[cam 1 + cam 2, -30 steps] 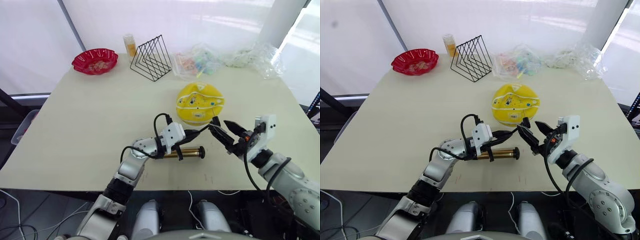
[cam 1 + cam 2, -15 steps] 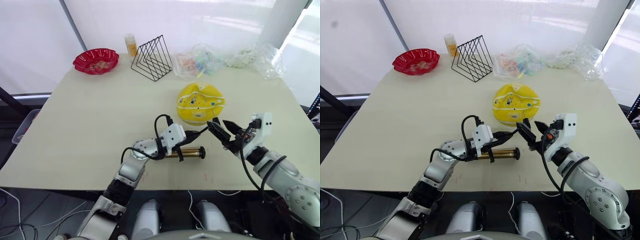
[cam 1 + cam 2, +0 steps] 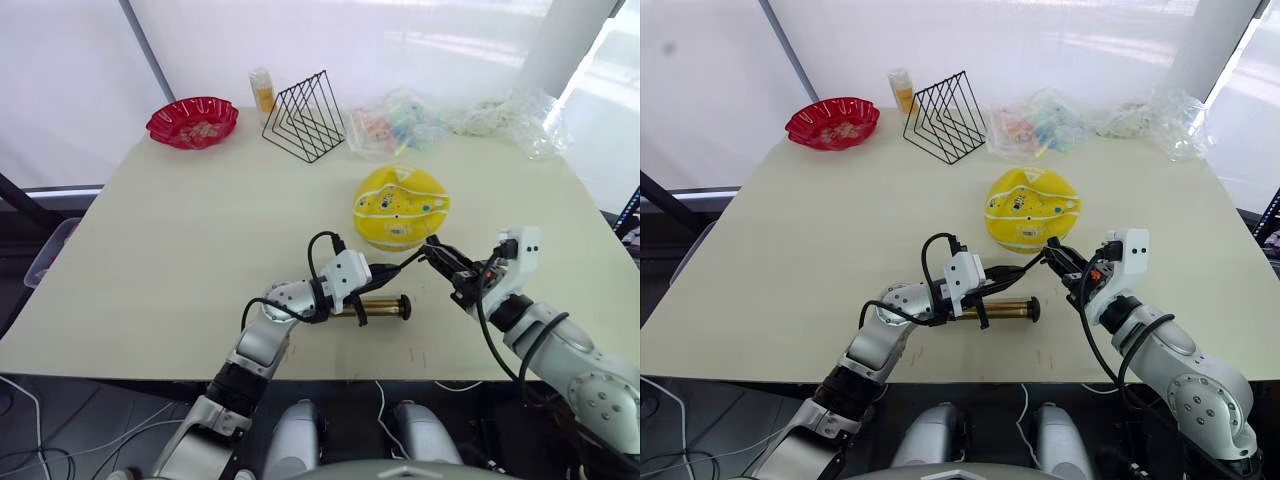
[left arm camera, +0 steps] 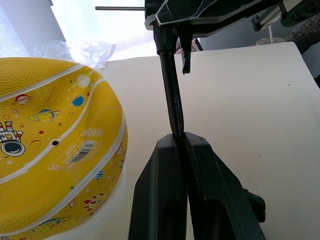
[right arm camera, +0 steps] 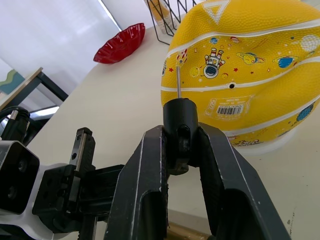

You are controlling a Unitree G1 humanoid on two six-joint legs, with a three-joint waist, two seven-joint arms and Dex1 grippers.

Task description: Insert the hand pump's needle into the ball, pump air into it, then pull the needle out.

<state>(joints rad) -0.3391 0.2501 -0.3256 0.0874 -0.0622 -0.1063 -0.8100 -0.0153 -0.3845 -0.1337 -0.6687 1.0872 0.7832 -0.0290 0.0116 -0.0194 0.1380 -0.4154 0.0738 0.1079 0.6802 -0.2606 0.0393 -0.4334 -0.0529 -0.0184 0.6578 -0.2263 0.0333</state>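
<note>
One ball (image 3: 400,208), one hand pump (image 3: 378,305), two end effectors gripping its hose.

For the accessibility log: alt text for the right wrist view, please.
The right gripper grips the needle's black fitting, the needle pointing up in front of the yellow ball, not yet inserted. A red bowl sits far behind.

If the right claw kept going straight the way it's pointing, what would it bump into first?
Most likely the ball. The right claw is shut on the needle fitting, and the pin aims at the ball's yellow side, though the gap between them is hard to judge.
</note>
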